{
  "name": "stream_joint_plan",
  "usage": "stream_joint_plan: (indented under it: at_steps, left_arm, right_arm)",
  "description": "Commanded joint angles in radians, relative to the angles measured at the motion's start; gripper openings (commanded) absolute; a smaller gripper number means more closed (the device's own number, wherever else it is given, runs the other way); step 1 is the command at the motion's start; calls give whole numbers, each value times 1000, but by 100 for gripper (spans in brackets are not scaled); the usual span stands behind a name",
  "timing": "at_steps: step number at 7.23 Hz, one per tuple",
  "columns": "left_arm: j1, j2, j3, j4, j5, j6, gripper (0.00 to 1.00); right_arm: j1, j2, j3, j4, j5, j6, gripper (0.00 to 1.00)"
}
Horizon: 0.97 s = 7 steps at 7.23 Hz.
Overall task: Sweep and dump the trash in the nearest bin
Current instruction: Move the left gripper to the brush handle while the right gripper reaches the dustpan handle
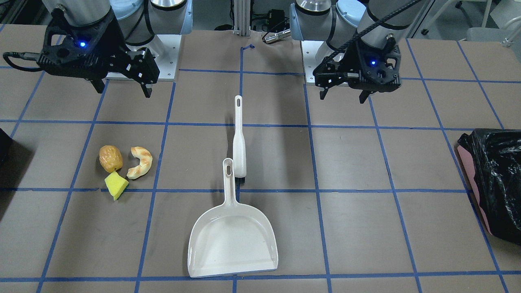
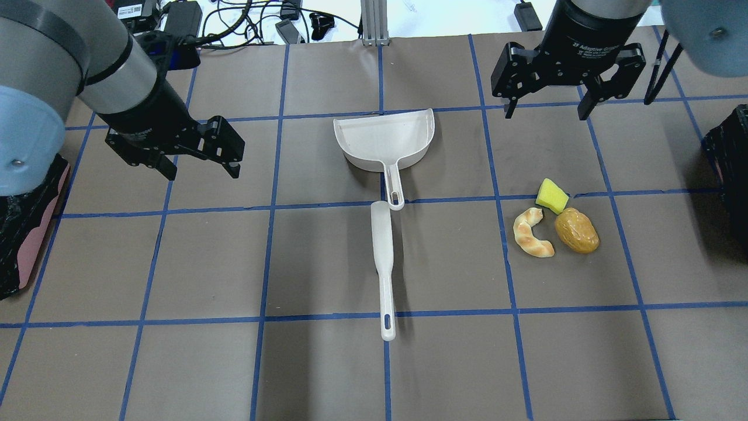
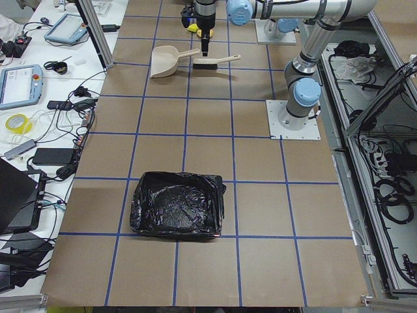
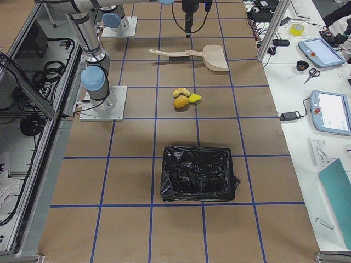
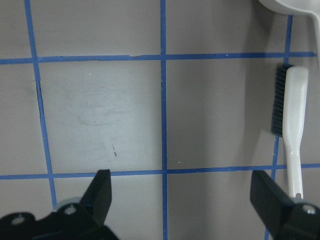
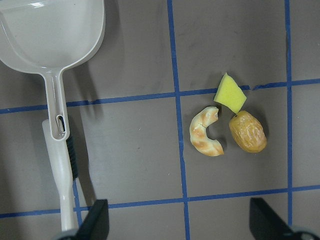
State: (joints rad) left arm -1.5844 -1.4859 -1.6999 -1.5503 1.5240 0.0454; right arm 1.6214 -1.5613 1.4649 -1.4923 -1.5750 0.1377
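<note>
The trash lies together on the brown table: a lumpy orange-brown ball (image 1: 110, 158), a croissant piece (image 1: 140, 162) and a yellow wedge (image 1: 116, 184). They also show in the right wrist view as ball (image 6: 247, 131), croissant (image 6: 205, 132) and wedge (image 6: 230, 94). The black bin shows as a dark corner (image 2: 727, 152) on my right. My right gripper (image 2: 547, 114) hovers open and empty beyond the trash. My left gripper (image 2: 201, 174) hovers open and empty, left of the white dustpan (image 2: 385, 137) and white brush (image 2: 383, 263).
A pink bin lined with a black bag (image 1: 492, 179) stands at the table's edge on my left side. The brush (image 5: 291, 120) lies end to end with the dustpan handle at mid-table. Blue tape lines grid the table (image 2: 327, 374).
</note>
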Motion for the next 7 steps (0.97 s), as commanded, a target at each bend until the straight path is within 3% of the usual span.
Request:
stream_joint_plan:
  at_steps: [1,3,5,7]
  left_arm:
    - [-105,-10,-30,10,-1,-82,100]
    - [-211,-19,-87,73,2,-96,100]
    - [-258,-16,-215,206,-2,-122,100]
    - [-340,-30,-288,292,-47,-223,100]
  right_arm:
    - [-3,3,0,3,1,-1,100]
    - [-3,99,5,-11,0,-3,100]
    - [1,232,32,-154,1,2,100]
    - [24,312,29,-213,33,11,100]
